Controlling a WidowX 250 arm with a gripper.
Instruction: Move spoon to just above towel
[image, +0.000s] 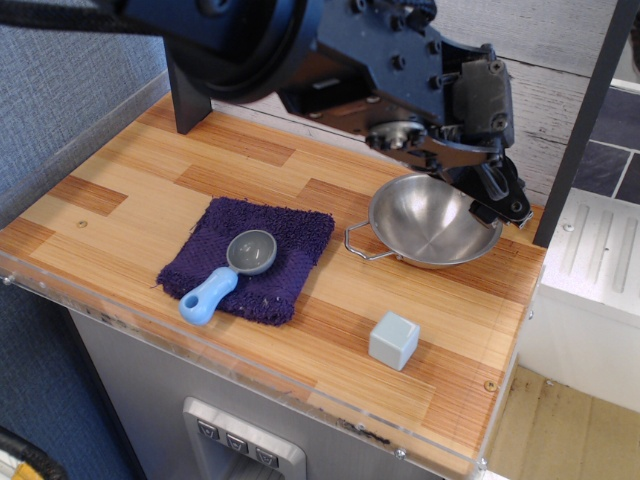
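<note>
Spoon (228, 273) is seen lying on the purple towel (249, 257): grey bowl near the cloth's centre, light-blue handle pointing toward the front-left edge, its end just past the fringe. Towel is laid flat on the wooden tabletop (130, 190). A steel pan (433, 220) with wire handles is set to the right; a pale grey cube (393, 340) nearer the front. Gripper (505, 203) is held over the pan's far rim, well apart from the spoon; finger state cannot be told.
</note>
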